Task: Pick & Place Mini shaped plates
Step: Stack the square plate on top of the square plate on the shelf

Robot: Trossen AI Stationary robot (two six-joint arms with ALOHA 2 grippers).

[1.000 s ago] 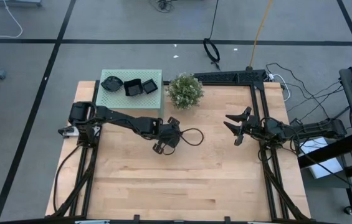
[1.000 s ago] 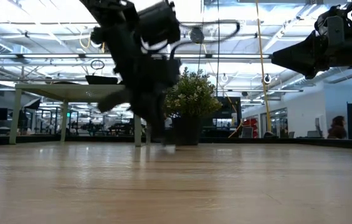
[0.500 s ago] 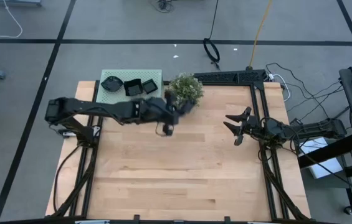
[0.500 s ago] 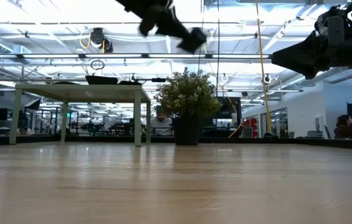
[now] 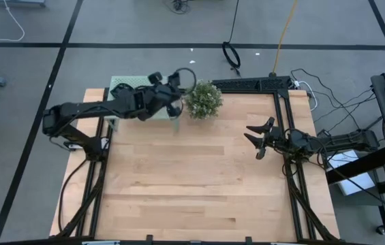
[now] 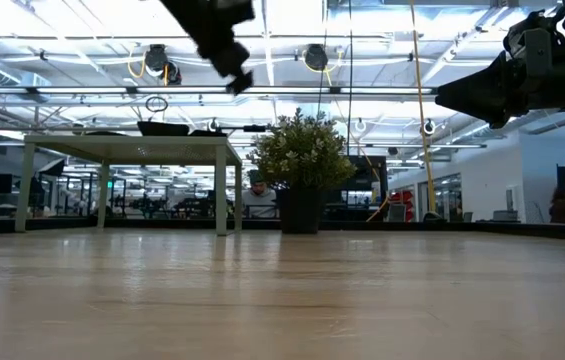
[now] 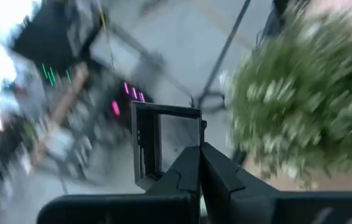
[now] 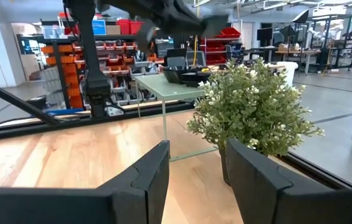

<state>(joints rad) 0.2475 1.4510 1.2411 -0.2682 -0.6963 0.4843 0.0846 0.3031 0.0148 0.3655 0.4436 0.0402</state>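
A: Where does the left arm stand?

B: It reaches over the far left corner of the light wooden table (image 5: 199, 177), its left hand (image 5: 172, 95) above the small pale green stand (image 5: 120, 84) and just beside the green leafy potted plant (image 5: 202, 99). In the left wrist view its two dark fingers (image 7: 216, 177) are pressed together and pinch a small square black glossy plate (image 7: 163, 146) by one edge.

A: And the other plates?

B: From above the arm covers most of the stand. The right wrist view shows a few dark dishes (image 8: 185, 76) on its top, near the plant. How many, I cannot tell.

A: The right arm?

B: It waits at the right edge of the table, the right hand (image 5: 260, 138) with its fingers spread and nothing in them.

A: So how should this step go?

B: My judgement: the carry is almost over and the release is what counts. The plate is gripped by its rim alone, so it could swing or slip. The arm should slow, level the plate, pick a bare patch of the stand clear of the dishes already there, lower until the base touches, then part the fingers and rise straight up.

A: Any hazard?

B: The plant. It is close to the stand's corner, so the wrist should stay on the stand's side.
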